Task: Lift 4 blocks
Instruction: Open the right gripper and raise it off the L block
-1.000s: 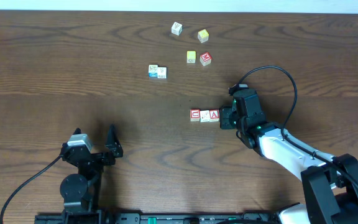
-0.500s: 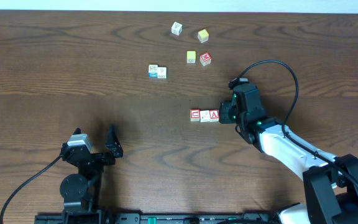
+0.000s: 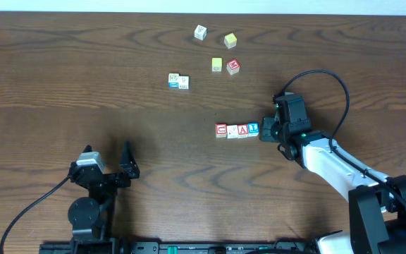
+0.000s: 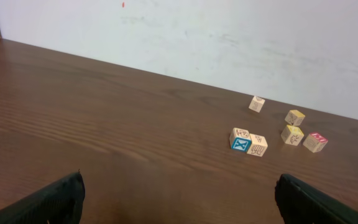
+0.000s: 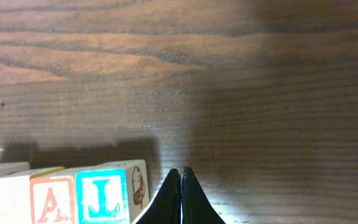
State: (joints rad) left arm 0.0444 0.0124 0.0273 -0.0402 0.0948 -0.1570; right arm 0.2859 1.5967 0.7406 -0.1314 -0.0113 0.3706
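Note:
Four blocks lie in a row on the table: a red-framed C (image 3: 221, 130), a whitish one (image 3: 232, 130), a red-framed A (image 3: 242, 130) and a blue-lettered one (image 3: 253, 129). My right gripper (image 3: 264, 132) is shut on nothing, its tips close against the right side of the blue block. In the right wrist view the shut tips (image 5: 181, 175) stand just right of the blue L block (image 5: 104, 196), with the A block (image 5: 53, 200) beside it. My left gripper (image 3: 107, 154) stands open and empty at the front left, far from the row; its fingers (image 4: 55, 199) frame bare wood.
Further back lie loose cubes: a white pair with blue-green marks (image 3: 178, 81), a white cube (image 3: 200, 32), two yellow cubes (image 3: 230, 40) (image 3: 217, 65) and a red cube (image 3: 233, 66). The left wrist view shows the pair (image 4: 248, 141) before a white wall.
The right gripper has shut and drawn back to the right. The blue-lettered block, earlier hidden under it, now shows at the right end of the row. The left arm is still.

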